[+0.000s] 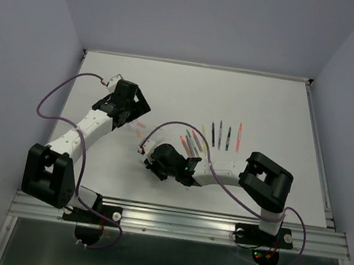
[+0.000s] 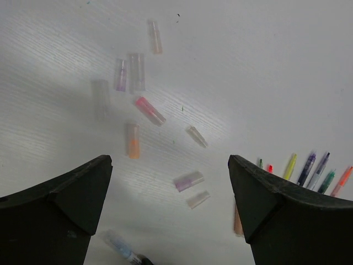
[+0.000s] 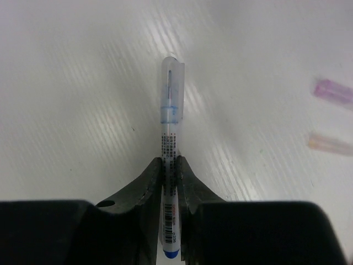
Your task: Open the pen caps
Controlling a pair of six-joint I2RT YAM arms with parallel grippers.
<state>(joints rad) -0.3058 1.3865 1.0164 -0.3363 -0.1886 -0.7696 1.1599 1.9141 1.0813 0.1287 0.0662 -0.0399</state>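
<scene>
Pen (image 3: 170, 144) | was pinched at barrel by right gripper (image 3: 170, 163), axis straight ahead | cap (image 3: 172, 83) sat on far end | left gripper (image 2: 170, 161) gaped empty nearby, over loose caps (image 2: 149, 110)

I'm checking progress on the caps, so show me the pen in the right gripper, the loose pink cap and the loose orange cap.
pen (image 3: 168, 146), right wrist view, printed part of its barrel.
pink cap (image 2: 149, 110), left wrist view, its middle.
orange cap (image 2: 133, 141), left wrist view, its middle.
</scene>
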